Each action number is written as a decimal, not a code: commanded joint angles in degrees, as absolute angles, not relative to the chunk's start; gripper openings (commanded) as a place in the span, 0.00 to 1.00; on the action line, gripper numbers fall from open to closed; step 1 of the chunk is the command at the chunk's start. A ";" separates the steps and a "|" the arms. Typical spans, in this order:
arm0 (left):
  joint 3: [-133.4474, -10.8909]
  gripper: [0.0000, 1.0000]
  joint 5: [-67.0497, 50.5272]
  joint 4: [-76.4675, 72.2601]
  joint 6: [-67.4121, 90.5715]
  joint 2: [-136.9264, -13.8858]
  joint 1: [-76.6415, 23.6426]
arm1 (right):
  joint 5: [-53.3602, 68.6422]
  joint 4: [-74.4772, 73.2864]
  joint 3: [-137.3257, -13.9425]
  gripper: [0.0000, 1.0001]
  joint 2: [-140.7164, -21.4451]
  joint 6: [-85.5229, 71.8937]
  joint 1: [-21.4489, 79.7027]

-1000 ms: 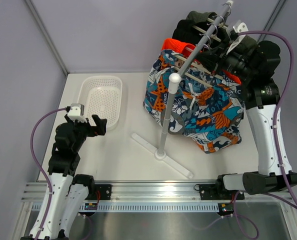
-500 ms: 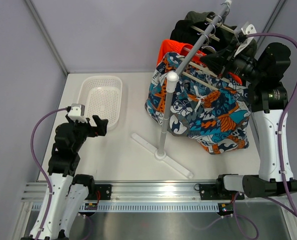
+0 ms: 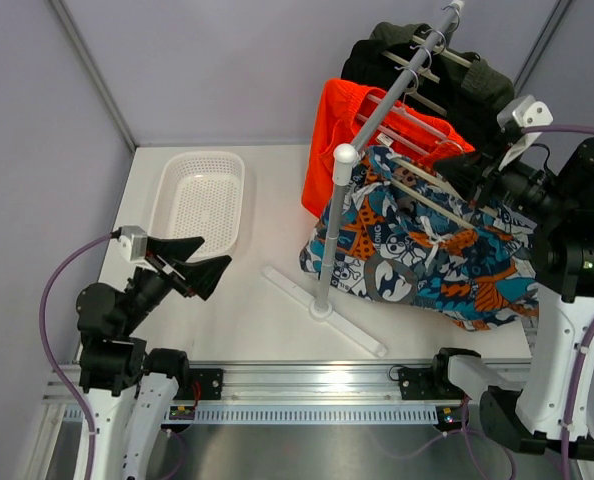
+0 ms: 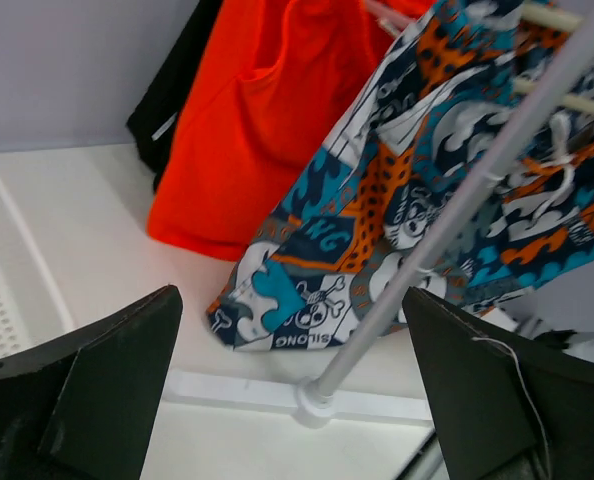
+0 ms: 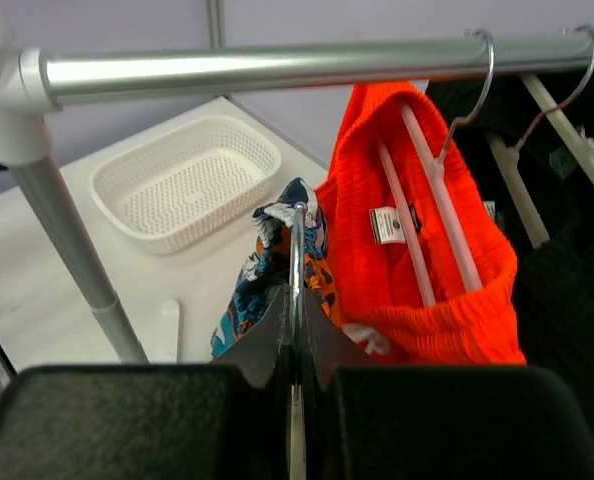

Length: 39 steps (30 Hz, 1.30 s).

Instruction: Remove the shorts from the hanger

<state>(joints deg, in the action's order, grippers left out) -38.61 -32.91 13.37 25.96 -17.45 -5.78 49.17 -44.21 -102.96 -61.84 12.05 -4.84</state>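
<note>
The patterned shorts (image 3: 427,260) hang from a wooden hanger (image 3: 427,205) held to the right of the rack's rail (image 3: 377,110), apart from it. My right gripper (image 3: 455,168) is shut on that hanger's metal hook (image 5: 296,260), and the shorts (image 5: 267,270) dangle just past the gripper (image 5: 296,330). The plain orange shorts (image 3: 342,140) stay on their own hanger on the rail (image 5: 277,65). My left gripper (image 3: 214,252) is open and empty at the near left, aimed at the rack. Between its fingers (image 4: 107,380) I see both pairs (image 4: 397,170) (image 4: 247,130).
A white perforated basket (image 3: 202,195) sits at the back left. Black and dark olive garments (image 3: 447,70) hang at the rail's far end. The rack's pole (image 3: 329,240) rises from a white cross base (image 3: 322,310) mid-table.
My right arm has carried the hanger with the patterned shorts off the rail, rightward and nearer, baring the orange shorts. My left arm has risen and tilted its open gripper toward the rack.
</note>
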 commanded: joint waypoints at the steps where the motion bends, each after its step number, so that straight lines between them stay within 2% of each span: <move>1: -43.84 0.97 -40.33 9.40 34.53 -16.61 -5.80 | 48.16 -54.29 -103.36 0.00 -59.69 19.41 -7.11; 10: -49.22 0.95 -42.01 11.42 44.29 -19.34 -5.89 | 49.05 -62.57 -101.08 0.00 -53.80 25.66 -8.17; 23: -49.92 0.93 -41.31 6.86 49.13 -25.83 -7.46 | 51.15 -61.26 -95.45 0.00 -51.06 24.96 -8.17; 26: -49.57 0.91 -36.93 7.29 46.60 -28.47 -14.82 | 50.89 -60.65 -94.84 0.00 -51.15 24.61 -8.17; 29: -50.01 0.90 -23.16 9.48 40.72 -32.51 -33.08 | 50.98 -60.56 -94.13 0.00 -50.98 24.52 -8.17; 30: -50.27 0.90 -13.54 9.84 39.04 -33.91 -44.79 | 50.89 -60.64 -93.96 0.00 -50.89 24.70 -8.17; 32: -52.19 0.90 -3.04 10.98 34.39 -38.20 -56.10 | 50.63 -61.34 -93.61 0.00 -50.54 25.74 -8.17; 33: -52.90 0.91 5.97 10.99 33.23 -39.62 -65.30 | 50.54 -62.39 -93.60 0.00 -50.10 26.27 -8.17; 36: -56.86 0.90 19.80 11.69 31.03 -45.77 -77.82 | 50.01 -65.37 -93.95 0.00 -49.40 29.17 -8.17; 39: -61.06 0.89 30.54 12.65 31.90 -52.98 -84.61 | 49.66 -67.93 -94.66 0.00 -48.52 31.99 -8.17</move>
